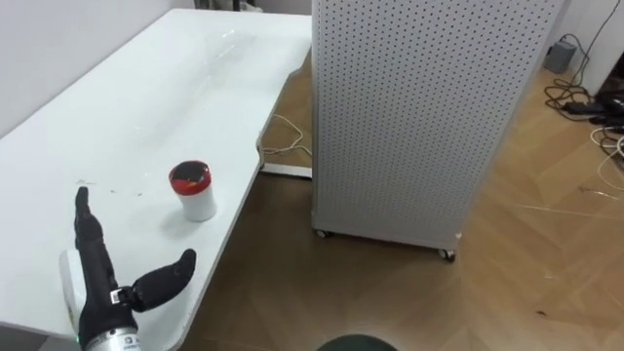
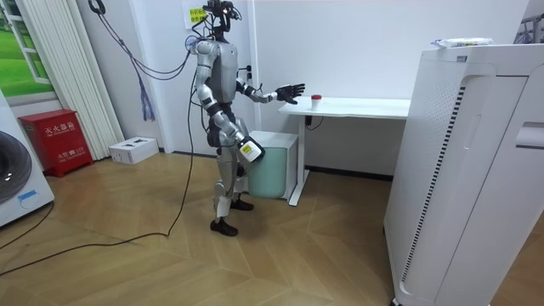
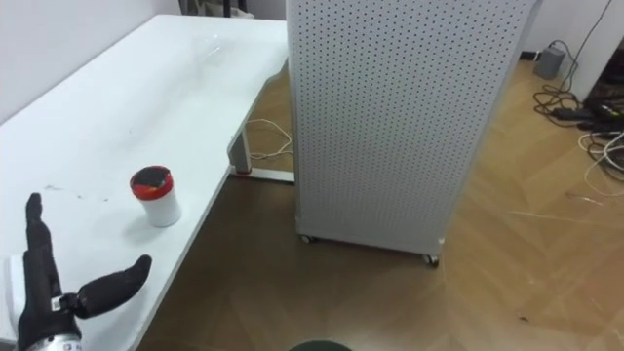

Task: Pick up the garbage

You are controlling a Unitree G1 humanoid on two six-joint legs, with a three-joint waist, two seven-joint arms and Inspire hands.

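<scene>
Cup (image 1: 193, 190) with red lid, white body, upright on worktop (image 1: 146, 97), near front edge, just ahead and right of left hand (image 1: 97, 292), apart from it. Left hand open, fingers straight, thumb spread toward cup, holding nothing. Right hand (image 2: 251, 152) low by hip in room view, state cannot tell. Robot stands at worktop end. Worktop white, smooth, glossy. Beside it, tall white perforated cabinet (image 1: 419, 117) on casters. Floor (image 1: 546, 263) wood herringbone; cables (image 1: 595, 107) at far right.
</scene>
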